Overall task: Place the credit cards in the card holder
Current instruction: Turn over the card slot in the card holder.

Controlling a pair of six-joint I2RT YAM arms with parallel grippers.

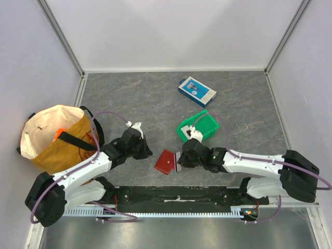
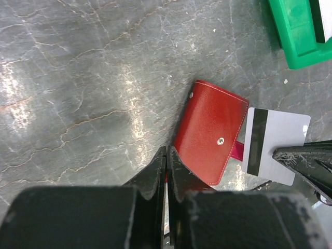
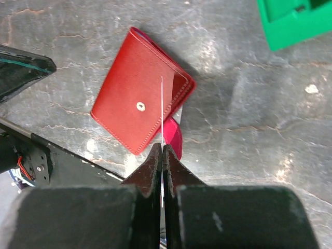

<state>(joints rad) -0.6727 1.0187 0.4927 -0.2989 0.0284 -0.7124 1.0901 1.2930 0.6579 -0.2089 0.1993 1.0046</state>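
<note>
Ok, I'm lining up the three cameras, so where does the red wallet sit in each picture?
Top view: wallet low centre, below and left of the green bin.
Left wrist: wallet right of centre.
Right wrist: wallet left of centre, upper half.
Shared landmark: the green bin, in the top right corner of both wrist views.

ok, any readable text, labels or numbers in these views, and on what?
Nothing can be read in any view.
blue-and-white box: print on its top face, too small to read.
fabric bag: reddish printed mark on its side, blurred.
grey card: black stripe only, no characters on the face shown.
red card holder: plain, only a snap stud.
green bin: no marking visible.
</note>
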